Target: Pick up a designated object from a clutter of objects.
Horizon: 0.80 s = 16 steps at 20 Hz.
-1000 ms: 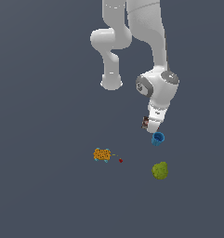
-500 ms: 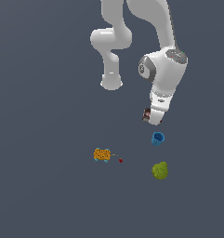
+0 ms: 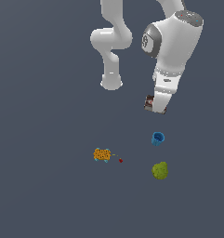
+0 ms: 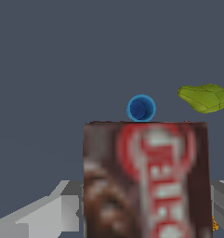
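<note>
Closest to us in the wrist view, the brown box [image 4: 146, 179] fills the foreground, its red and white label facing the camera, and we see grey fingers [image 4: 69, 204] pressed to both of its side edges: the claw [image 3: 156, 105] is closed on the box and carries it. In the exterior view the box hangs well above the grey bench [image 3: 48, 195], clear of everything. Beyond its top edge lie the blue cup [image 4: 141, 108] with its mouth open toward us and the yellow-green fruit [image 4: 204, 97], near each other but apart. The orange patterned piece [image 3: 102, 155] and the tiny red bit [image 3: 121, 161] sit farther off toward the exterior view's left, with bare bench around them.
</note>
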Available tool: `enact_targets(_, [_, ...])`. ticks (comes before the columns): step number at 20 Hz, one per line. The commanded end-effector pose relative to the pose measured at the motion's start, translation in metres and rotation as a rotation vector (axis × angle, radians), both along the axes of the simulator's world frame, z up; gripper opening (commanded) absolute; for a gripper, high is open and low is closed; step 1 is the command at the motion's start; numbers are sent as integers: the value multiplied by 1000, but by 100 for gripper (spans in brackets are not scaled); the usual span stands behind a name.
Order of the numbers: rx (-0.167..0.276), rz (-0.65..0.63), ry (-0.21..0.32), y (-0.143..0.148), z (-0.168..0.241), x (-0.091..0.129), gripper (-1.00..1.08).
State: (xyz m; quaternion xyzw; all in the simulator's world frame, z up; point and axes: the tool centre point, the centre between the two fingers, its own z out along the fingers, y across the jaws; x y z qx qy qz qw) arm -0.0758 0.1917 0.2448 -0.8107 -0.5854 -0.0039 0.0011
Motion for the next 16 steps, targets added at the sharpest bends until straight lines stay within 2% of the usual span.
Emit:
enact_targets(1, [1,1,2,-4,24,3,-100])
enact_targets(16, [-5,-1,4,-27,155,27,-100])
